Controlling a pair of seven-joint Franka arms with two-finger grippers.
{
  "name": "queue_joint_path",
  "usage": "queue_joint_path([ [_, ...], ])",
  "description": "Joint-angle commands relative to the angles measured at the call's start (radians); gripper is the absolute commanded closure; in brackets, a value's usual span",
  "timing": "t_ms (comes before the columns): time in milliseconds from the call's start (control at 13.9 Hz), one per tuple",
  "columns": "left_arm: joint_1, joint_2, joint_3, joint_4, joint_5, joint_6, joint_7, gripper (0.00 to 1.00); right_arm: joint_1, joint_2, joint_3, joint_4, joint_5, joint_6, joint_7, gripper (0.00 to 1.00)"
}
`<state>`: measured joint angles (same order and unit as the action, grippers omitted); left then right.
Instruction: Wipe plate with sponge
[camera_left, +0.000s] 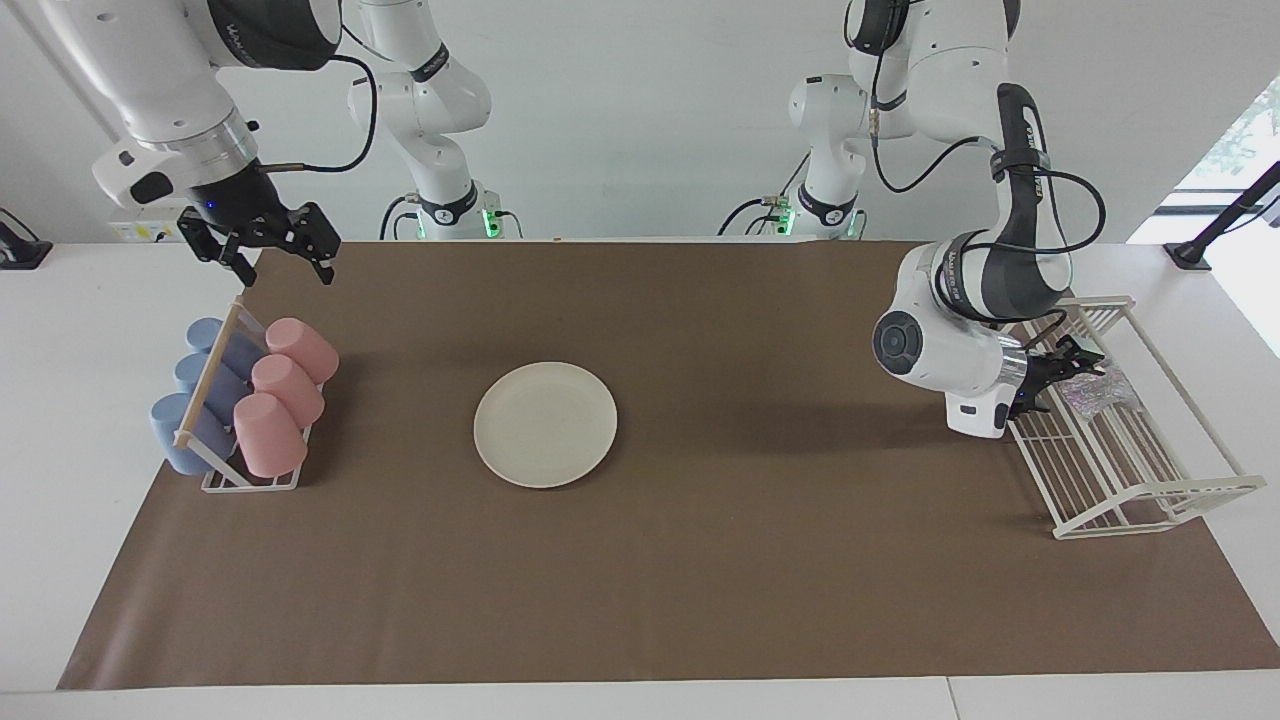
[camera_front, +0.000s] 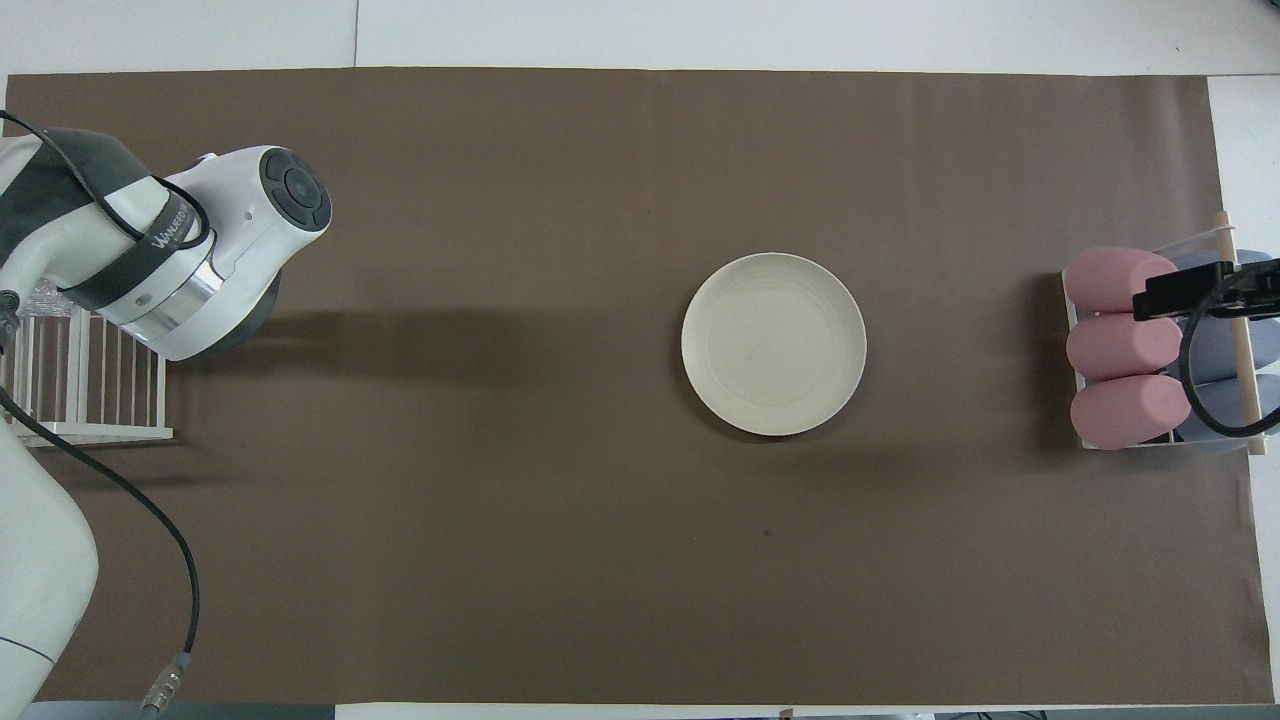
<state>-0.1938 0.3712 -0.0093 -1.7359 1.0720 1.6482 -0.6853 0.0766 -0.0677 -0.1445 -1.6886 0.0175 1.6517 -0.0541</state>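
The plate is round, shallow and cream-white with a plain rim. It lies flat and bare on the brown mat, near the table's middle. The sponge, a small silvery, glittery pad, lies in the white wire rack at the left arm's end.
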Motion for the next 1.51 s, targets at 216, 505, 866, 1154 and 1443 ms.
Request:
queue_joint_path([
  [216, 0.036, -0.084, 0.000, 0.047, -0.218, 0.039, 0.018, 0.00, -0.003, -0.006, 0.006, 0.006, -0.010, -0.006, -0.010, 0.00],
  [505, 0.039, -0.167, 0.012, 0.100, -0.452, 0.028, 0.147, 0.00, -0.003, -0.006, 0.010, 0.006, -0.010, -0.006, -0.010, 0.00],
  [866, 0.125, -0.359, 0.015, 0.107, -0.853, -0.004, 0.355, 0.00, -0.001, -0.006, 0.011, 0.006, -0.010, -0.006, -0.010, 0.00],
  [1154, 0.129, -0.454, 0.015, 0.102, -0.983, -0.145, 0.496, 0.00, -0.003, -0.006, 0.011, 0.006, -0.010, -0.007, -0.010, 0.00],
  [1443, 0.140, -0.486, 0.023, 0.043, -1.101, -0.159, 0.558, 0.00, -0.003, -0.006, 0.011, 0.006, -0.008, -0.009, -0.010, 0.00],
])
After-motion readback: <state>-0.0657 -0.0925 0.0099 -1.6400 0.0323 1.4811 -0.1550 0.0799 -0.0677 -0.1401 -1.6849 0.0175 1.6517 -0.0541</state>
